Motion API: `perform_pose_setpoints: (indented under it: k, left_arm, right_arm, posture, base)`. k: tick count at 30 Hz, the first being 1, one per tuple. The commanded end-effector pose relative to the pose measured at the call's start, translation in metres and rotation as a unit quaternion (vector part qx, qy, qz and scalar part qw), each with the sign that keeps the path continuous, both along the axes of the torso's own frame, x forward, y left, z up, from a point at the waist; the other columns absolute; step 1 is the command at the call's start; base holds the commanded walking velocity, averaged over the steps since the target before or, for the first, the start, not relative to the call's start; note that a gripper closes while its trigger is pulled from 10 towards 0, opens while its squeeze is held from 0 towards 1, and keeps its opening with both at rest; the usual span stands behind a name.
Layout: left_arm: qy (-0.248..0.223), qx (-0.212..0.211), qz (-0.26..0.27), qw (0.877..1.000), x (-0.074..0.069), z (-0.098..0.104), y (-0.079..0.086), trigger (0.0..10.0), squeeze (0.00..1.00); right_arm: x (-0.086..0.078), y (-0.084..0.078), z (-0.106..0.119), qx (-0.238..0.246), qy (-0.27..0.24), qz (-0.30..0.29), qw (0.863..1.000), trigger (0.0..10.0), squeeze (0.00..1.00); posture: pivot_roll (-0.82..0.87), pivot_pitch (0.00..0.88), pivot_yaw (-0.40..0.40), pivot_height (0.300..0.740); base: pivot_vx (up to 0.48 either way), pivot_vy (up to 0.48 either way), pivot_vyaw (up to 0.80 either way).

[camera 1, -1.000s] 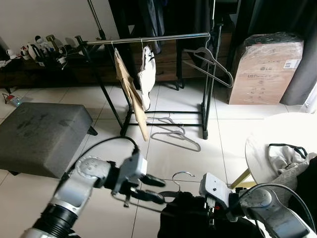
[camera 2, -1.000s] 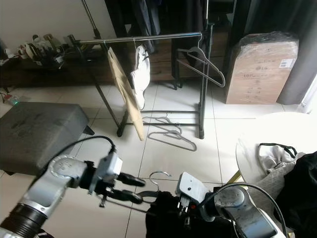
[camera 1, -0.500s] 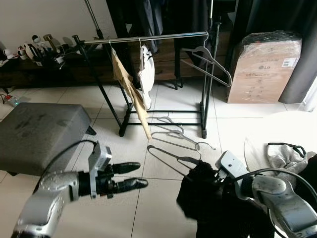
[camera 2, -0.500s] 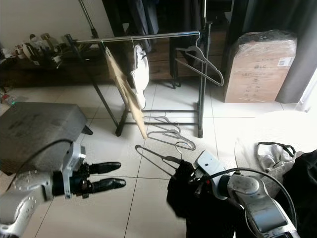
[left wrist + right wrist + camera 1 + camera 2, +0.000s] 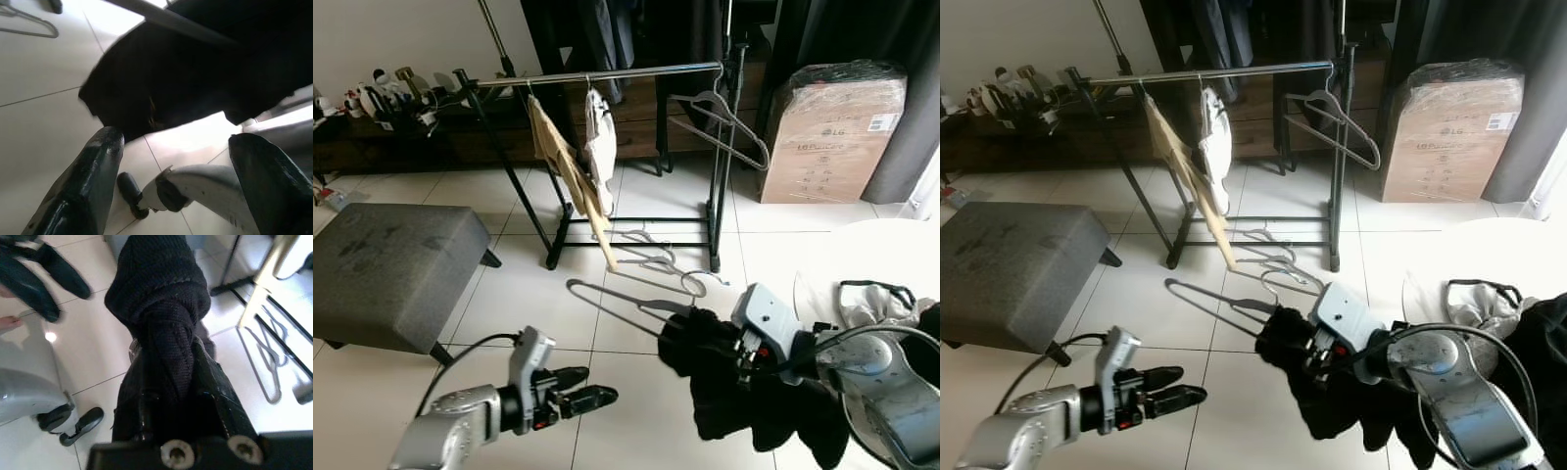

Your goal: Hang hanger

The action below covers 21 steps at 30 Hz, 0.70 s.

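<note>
Though light, likely awkward to carry: a flat, stiff grey hanger (image 5: 622,302) with a soft black knit garment (image 5: 744,382) draped over it, the weight hanging low and free to swing or slip along the hanger. Held off the floor by the right pincer (image 5: 736,351), pressed together on the garment where it bunches over the hanger; ribbed knit wrapped round the fingers (image 5: 208,406) in the right wrist view. Best grip probably there, at the neck just under the hook, with cloth and hanger pinched together so neither slides. Bare hanger arm sticking out to the left, above the tiles, between robot and rack (image 5: 607,73).

Left pincer (image 5: 597,384) low over the floor, empty, fingers (image 5: 88,186) spread, pointing toward the garment.

Rack: a shiny metal rail on black legs, hard and narrow, so the hook must drop squarely over it. Already hanging there a tan garment (image 5: 570,176), a white one (image 5: 602,147) and an empty grey hanger (image 5: 720,122) at the right end. More grey hangers (image 5: 656,259) lying on the glossy, slippery-looking tiles under it. Grey fabric ottoman (image 5: 391,269) to the left; wrapped cardboard box (image 5: 832,127) to the right, beyond a round white worktop (image 5: 871,250) with crumpled cloth on it.
</note>
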<state>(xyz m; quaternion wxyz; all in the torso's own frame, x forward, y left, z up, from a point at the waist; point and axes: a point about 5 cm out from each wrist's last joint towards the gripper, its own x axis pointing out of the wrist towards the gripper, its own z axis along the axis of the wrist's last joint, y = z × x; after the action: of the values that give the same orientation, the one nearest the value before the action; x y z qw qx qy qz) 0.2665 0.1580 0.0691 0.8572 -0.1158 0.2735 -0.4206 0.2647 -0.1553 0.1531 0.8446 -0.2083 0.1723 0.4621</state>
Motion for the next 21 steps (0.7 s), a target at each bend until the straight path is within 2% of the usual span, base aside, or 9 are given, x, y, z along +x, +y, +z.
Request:
perform_pose_setpoints:
  k: [1,2,4,5,9,14,15,21]
  left_arm:
    - [0.000,0.014,0.013,1.000,0.002,-0.003,0.001,10.0,0.00]
    - [0.005,-0.001,0.030,1.000,0.006,-0.005,-0.004,10.0,0.00]
    - [0.009,-0.007,0.036,0.999,0.007,-0.005,-0.006,10.0,0.00]
    - [0.011,-0.034,0.055,0.998,0.011,-0.005,-0.008,10.0,0.00]
    - [0.031,-0.066,0.084,0.994,0.015,-0.004,-0.011,10.0,0.00]
    - [0.057,-0.092,0.084,0.991,0.015,-0.005,-0.018,10.0,0.00]
    - [0.074,-0.098,0.077,0.989,0.014,-0.007,-0.019,10.0,0.00]
    - [0.100,-0.097,0.056,0.989,0.013,-0.009,-0.022,10.0,0.00]
  right_arm:
    - [-0.005,0.010,0.010,0.011,-0.014,0.034,0.999,0.0,0.00]
    - [-0.007,0.013,0.012,0.010,-0.014,0.044,0.999,0.0,0.00]
    - [-0.008,0.013,0.012,0.009,-0.014,0.047,0.999,0.0,0.00]
    - [-0.008,0.016,0.014,0.006,-0.016,0.058,0.998,0.0,0.00]
    - [-0.009,0.019,0.017,0.005,-0.019,0.068,0.998,0.0,0.00]
    - [-0.012,0.025,0.021,0.005,-0.022,0.084,0.996,0.0,0.00]
    - [-0.013,0.028,0.021,0.006,-0.022,0.088,0.996,0.0,0.00]
    - [-0.014,0.033,0.024,0.008,-0.029,0.096,0.995,0.0,0.00]
  posture:
    - [-0.19,0.156,0.110,0.740]
    - [-0.19,0.153,0.109,0.740]
    - [-0.19,0.153,0.109,0.740]
    - [-0.19,0.150,0.108,0.740]
    - [-0.19,0.148,0.108,0.740]
    - [-0.19,0.145,0.110,0.740]
    - [-0.19,0.145,0.111,0.740]
    - [-0.19,0.145,0.114,0.740]
  base:
    - [0.000,0.000,0.00]
    - [0.000,0.000,0.00]
    - [0.000,0.000,0.00]
    - [0.000,0.000,0.00]
    - [0.000,0.000,0.00]
    - [0.000,0.000,0.00]
    - [0.000,0.000,0.00]
    - [0.000,0.000,0.00]
